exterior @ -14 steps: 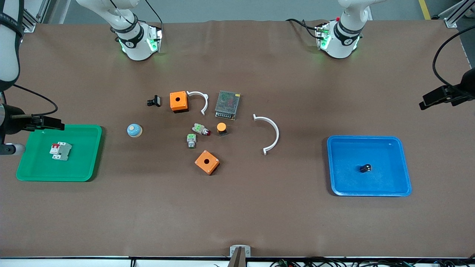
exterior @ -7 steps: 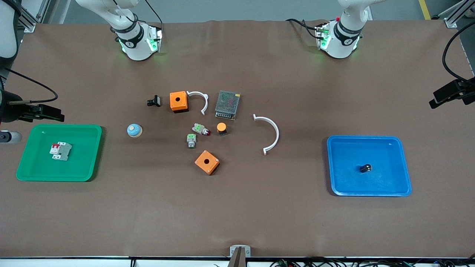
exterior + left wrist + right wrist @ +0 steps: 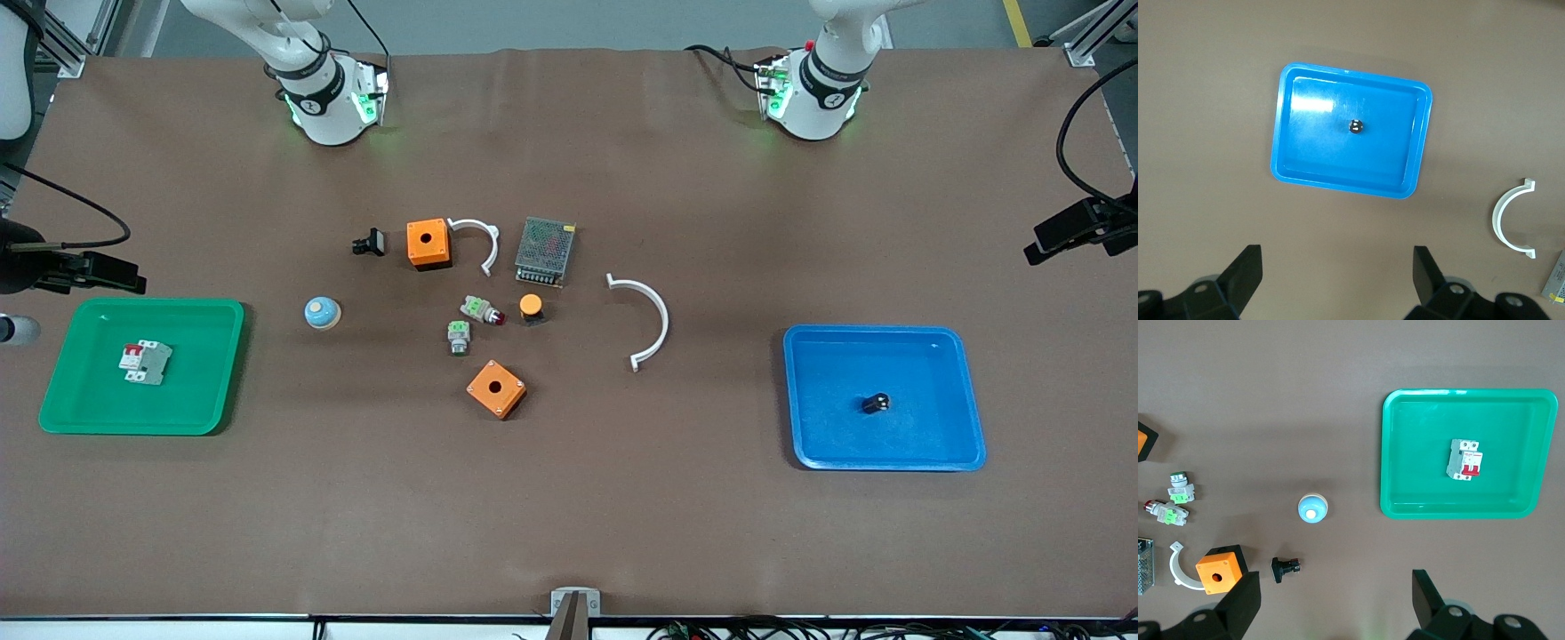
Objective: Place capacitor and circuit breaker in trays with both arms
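The circuit breaker point(image 3: 145, 363), a white-grey block with red toggles, lies in the green tray point(image 3: 213, 320) at the right arm's end of the table; it also shows in the right wrist view point(image 3: 1464, 459). The capacitor point(image 3: 876, 403), a tiny black cylinder, lies in the blue tray point(image 3: 818, 356) at the left arm's end; it also shows in the left wrist view point(image 3: 1356, 125). My right gripper point(image 3: 1336, 581) is open and empty, high over the table beside the green tray point(image 3: 1405, 453). My left gripper point(image 3: 1336, 257) is open and empty, high over the table beside the blue tray point(image 3: 1298, 153).
Mid-table lie two orange boxes point(image 3: 428, 243) point(image 3: 496, 388), two white arc pieces point(image 3: 649, 320) point(image 3: 480, 240), a grey power supply point(image 3: 544, 251), two grey-green push-buttons point(image 3: 459, 337), an orange-capped button point(image 3: 531, 308), a blue-domed button point(image 3: 321, 313) and a black clip part point(image 3: 369, 242).
Both grippers have drawn back from their trays toward the table's ends. The circuit breaker and the capacitor have stayed where they lie.
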Available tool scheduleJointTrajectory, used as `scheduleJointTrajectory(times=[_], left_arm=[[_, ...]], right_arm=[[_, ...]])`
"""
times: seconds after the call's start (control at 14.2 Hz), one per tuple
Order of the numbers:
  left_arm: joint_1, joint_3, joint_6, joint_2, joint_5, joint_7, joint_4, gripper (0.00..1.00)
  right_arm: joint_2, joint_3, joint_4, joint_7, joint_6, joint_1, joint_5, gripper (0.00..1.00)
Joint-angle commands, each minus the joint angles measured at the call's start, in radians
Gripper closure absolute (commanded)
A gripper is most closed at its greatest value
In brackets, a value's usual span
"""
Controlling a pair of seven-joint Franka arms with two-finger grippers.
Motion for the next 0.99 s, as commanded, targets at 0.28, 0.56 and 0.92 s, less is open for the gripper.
scheduleJointTrajectory(times=[0.28, 0.56, 0.92], left_arm=[[0.001, -0.003, -0.026, 0.013, -0.005, -0.002, 0.031, 0.01], [-0.027, 0.009, -0.026, 0.015, -0.007, -0.003, 0.031, 0.01], [-0.209, 0.193, -0.027, 0.009, -0.007, -0.002, 0.032, 0.01]], right_arm=[[-0.04, 0.008, -0.026, 0.035, -0.004, -0.002, 0.003, 0.0], [-0.187, 0.007, -0.162, 0.03, -0.004, -0.007, 0.003, 0.0], [-0.303, 0.008, -0.23, 0.027, -0.001, -0.002, 0.003, 0.0]])
